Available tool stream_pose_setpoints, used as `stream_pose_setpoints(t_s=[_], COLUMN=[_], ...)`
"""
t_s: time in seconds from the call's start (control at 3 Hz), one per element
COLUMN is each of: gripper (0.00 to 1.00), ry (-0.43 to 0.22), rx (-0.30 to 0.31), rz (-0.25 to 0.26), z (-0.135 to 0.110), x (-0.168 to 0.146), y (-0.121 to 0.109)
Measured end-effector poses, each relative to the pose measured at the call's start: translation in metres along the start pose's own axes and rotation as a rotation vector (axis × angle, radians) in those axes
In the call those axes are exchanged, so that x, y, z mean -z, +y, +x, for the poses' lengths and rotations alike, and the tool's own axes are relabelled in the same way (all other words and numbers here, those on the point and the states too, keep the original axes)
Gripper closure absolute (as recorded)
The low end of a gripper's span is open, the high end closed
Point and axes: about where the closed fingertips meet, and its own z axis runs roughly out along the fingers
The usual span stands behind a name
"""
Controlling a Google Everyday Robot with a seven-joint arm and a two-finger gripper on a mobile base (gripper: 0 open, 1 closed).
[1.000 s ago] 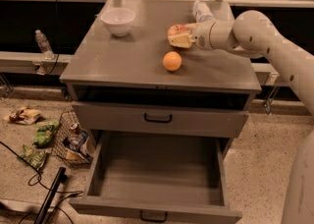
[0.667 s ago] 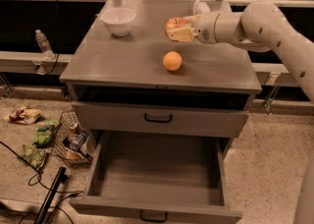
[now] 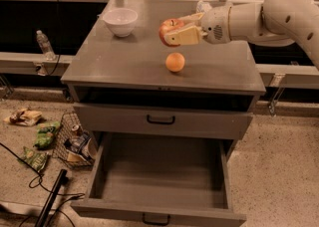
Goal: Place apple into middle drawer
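— Where is the apple (image 3: 167, 26)?

— In the gripper (image 3: 172, 32). The jaws pinch it, reaching in from its right. It hangs over the tabletop (image 3: 119, 64), about midway between the left and right edges and nearer the back edge than the front.

— Anything close to it?

— An orange (image 3: 175, 62) sits on the top just in front of it, not touching (it lies between the apple and the front edge). A white bowl (image 3: 120, 21) stands near the back left corner, well apart from both.

— And the middle drawer (image 3: 159, 210)?

— It is pulled out wide below the front edge, grey inside. The upper drawer (image 3: 209, 121), with its black handle, stands between it and the tabletop.

— What is hard to make out?

— The fingers (image 3: 182, 37) cover the apple's right half. The arm (image 3: 279, 12) runs off the right of the view. The dark gap under the tabletop shows nothing of its inside, and the middle drawer's handle shows whole just above the bottom of the view.

— And beside the cabinet?

— On the floor to the left are a wire basket (image 3: 67, 144), some bags (image 3: 42, 136) and a cable (image 3: 22, 181). A bottle (image 3: 44, 44) stands on a ledge behind them. I cannot tell what the basket holds.
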Motion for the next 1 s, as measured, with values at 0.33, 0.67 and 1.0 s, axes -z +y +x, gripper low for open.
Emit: stream_pose_setpoints(t_s=[0.33,0.67,1.0], gripper=[1.00,1.00,1.00], ry=[0.000,-0.020,-0.075], rx=[0.000,0.015,0.025], rz=[0.000,-0.054,-0.134], z=[0.000,-0.005,-0.010], x=[0.000,-0.001,0.001], y=[0.000,0.038,0.117])
